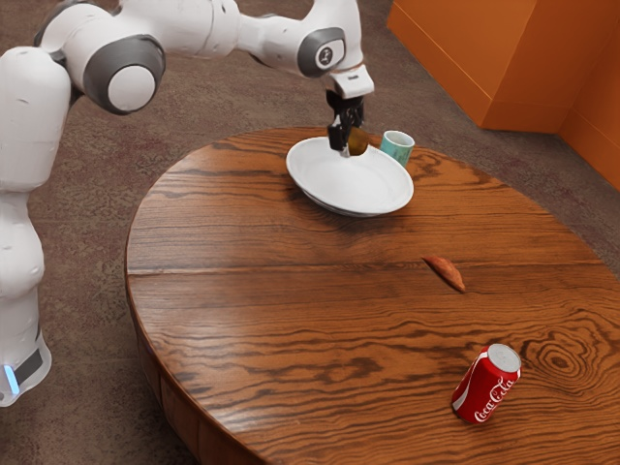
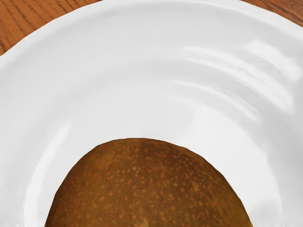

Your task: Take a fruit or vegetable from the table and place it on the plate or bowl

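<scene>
Round wooden surface (image 1: 291,291) on brown carpet. The gripper (image 1: 342,145) hangs over the far side of the white plate (image 1: 373,189), its fingers pinching a brown speckled fruit (image 1: 358,142) above the plate. A teal cup (image 1: 396,145) stands just behind the plate; an orange vegetable (image 1: 445,272) and a red can (image 1: 486,385) lie well apart from it

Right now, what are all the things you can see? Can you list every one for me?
table: one, brown wood, round, under everything
plate: one, white, on the table's far part
brown fruit: one, speckled brown, held over the plate
cup: one, teal, just behind the plate
orange vegetable: one, orange-brown, lying on the table between plate and soda can
soda can: one, red, near the table's front edge, exterior view's right
arm: one, white and grey, coming from the exterior view's left
end effector: one, black, shut on the brown fruit
</scene>
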You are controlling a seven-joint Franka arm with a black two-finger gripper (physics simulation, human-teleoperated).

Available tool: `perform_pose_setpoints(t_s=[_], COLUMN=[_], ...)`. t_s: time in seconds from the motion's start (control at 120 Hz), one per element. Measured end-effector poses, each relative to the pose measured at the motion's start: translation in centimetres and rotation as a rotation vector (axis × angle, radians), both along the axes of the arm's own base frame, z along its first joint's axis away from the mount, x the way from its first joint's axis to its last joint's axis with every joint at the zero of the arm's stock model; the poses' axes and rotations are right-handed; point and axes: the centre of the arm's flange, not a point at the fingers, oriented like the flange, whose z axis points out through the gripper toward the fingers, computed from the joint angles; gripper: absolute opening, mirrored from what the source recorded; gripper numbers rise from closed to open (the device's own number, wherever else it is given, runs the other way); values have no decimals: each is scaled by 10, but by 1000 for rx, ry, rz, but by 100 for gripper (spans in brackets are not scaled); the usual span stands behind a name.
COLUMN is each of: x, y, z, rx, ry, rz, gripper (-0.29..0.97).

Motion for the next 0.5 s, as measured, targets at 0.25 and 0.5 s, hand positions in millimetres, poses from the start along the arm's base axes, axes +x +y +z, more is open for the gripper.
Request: perform_pose_setpoints(t_s=[0.25,0.5], x=[25,-1], y=[12,-104], z=[-8,139], rx=[-27,-88], ry=[-34,-262], rz=[-6,-17], gripper=[45,64])
